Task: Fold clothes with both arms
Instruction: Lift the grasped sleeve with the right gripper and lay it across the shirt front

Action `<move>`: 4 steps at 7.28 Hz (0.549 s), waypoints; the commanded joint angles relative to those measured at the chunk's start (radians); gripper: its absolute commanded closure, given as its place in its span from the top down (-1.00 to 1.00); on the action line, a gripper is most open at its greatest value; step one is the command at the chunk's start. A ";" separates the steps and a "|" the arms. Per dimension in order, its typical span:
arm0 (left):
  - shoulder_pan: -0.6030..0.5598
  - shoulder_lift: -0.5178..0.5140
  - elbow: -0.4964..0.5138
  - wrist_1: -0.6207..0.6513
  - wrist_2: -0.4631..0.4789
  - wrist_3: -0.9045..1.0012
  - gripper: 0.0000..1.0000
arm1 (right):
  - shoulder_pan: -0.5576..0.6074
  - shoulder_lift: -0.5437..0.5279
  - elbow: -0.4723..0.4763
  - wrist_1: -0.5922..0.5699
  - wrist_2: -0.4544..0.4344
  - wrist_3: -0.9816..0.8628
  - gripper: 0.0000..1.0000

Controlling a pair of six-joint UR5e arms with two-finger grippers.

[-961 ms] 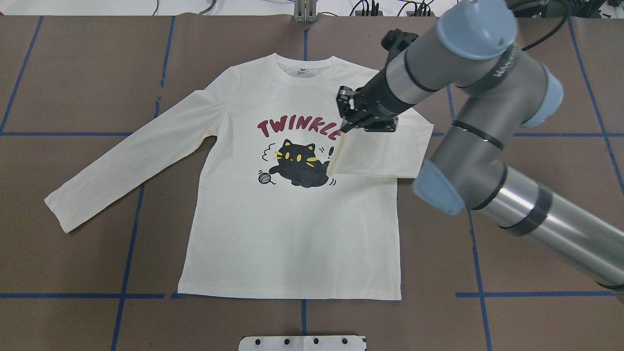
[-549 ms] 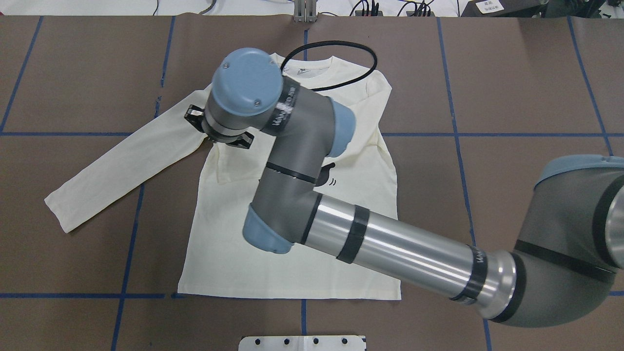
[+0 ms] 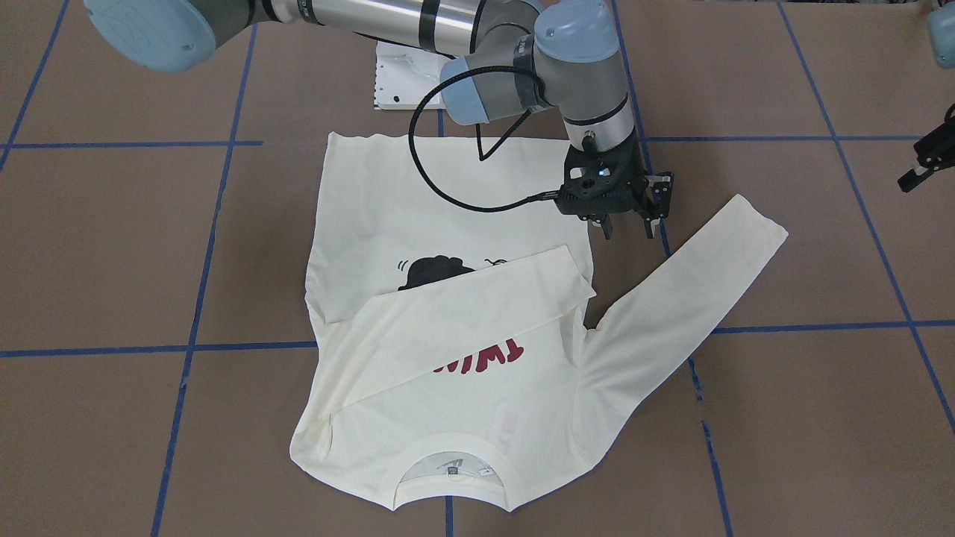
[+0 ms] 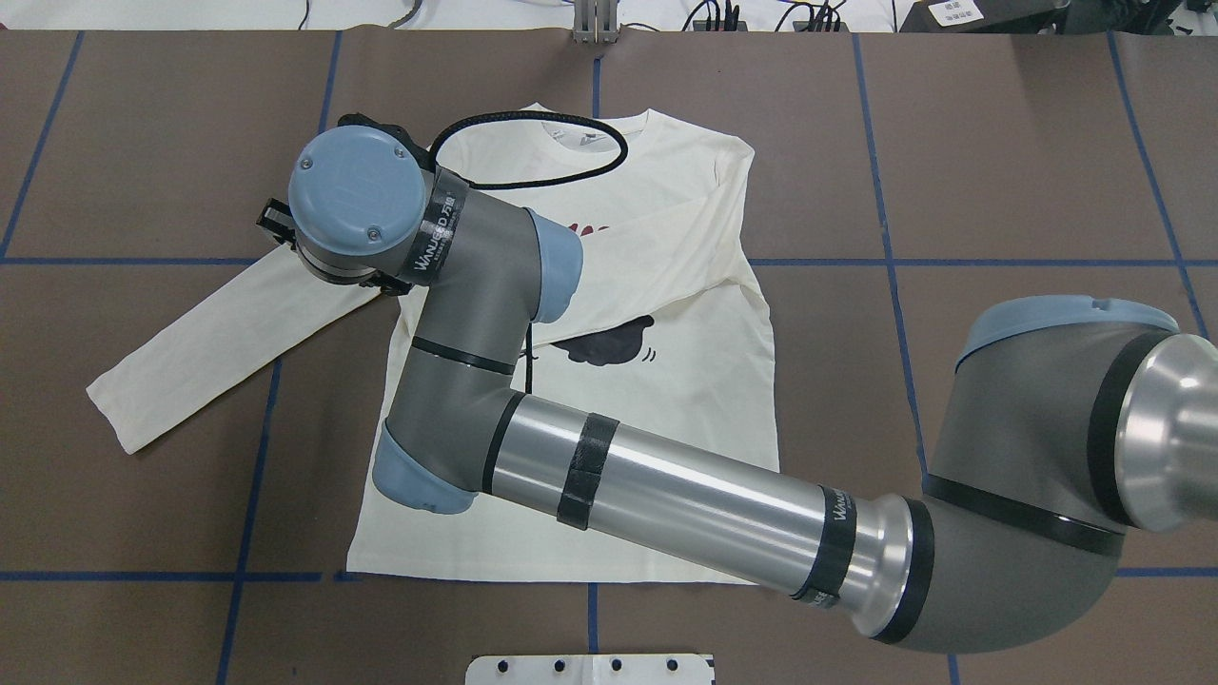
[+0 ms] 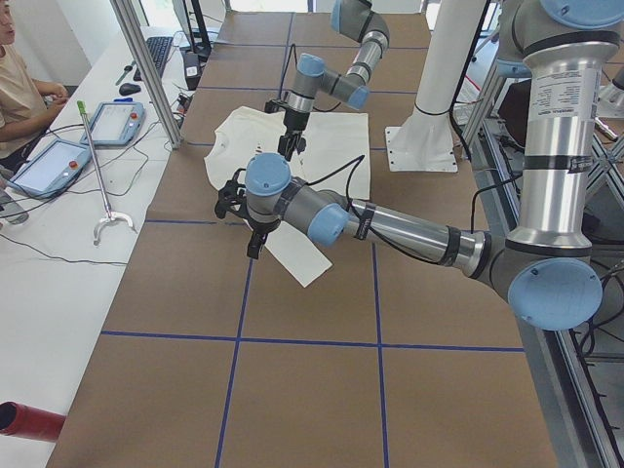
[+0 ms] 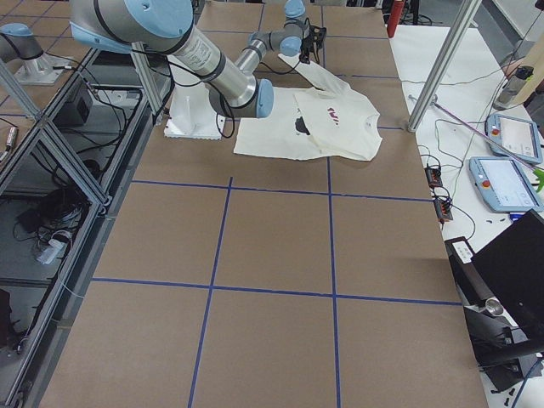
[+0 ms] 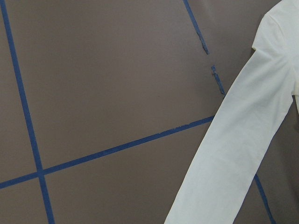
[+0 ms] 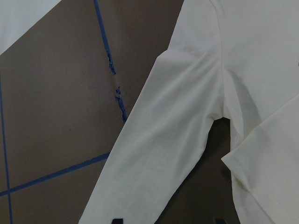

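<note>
The cream long-sleeved T-shirt [image 4: 666, 409] lies flat, print side up. Its left sleeve [image 3: 477, 298] is folded across the chest and covers most of the red lettering [image 3: 496, 356] and part of the black cat [image 3: 436, 270]. The right sleeve [image 4: 209, 342] is stretched out on the table. My right gripper [image 3: 627, 227] is open and empty, above the table by the right armpit; its wrist hides it in the overhead view. My left gripper [image 3: 925, 160] hangs high, clear of the shirt, beyond the right sleeve; it is open.
The right arm [image 4: 666, 495] lies across the shirt's lower half, and its black cable [image 4: 533, 152] loops over the collar. A white base plate [image 4: 590, 669] sits at the near table edge. Blue tape lines [image 4: 95, 261] cross the brown table.
The right gripper carried the left sleeve across the chest, let it go, and moved on to the shirt's right armpit and sleeve. The sleeve now lies over the print.
</note>
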 commanded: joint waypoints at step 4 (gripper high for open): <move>0.326 0.010 0.132 -0.113 0.188 -0.300 0.78 | 0.198 -0.510 0.557 -0.078 0.201 -0.003 1.00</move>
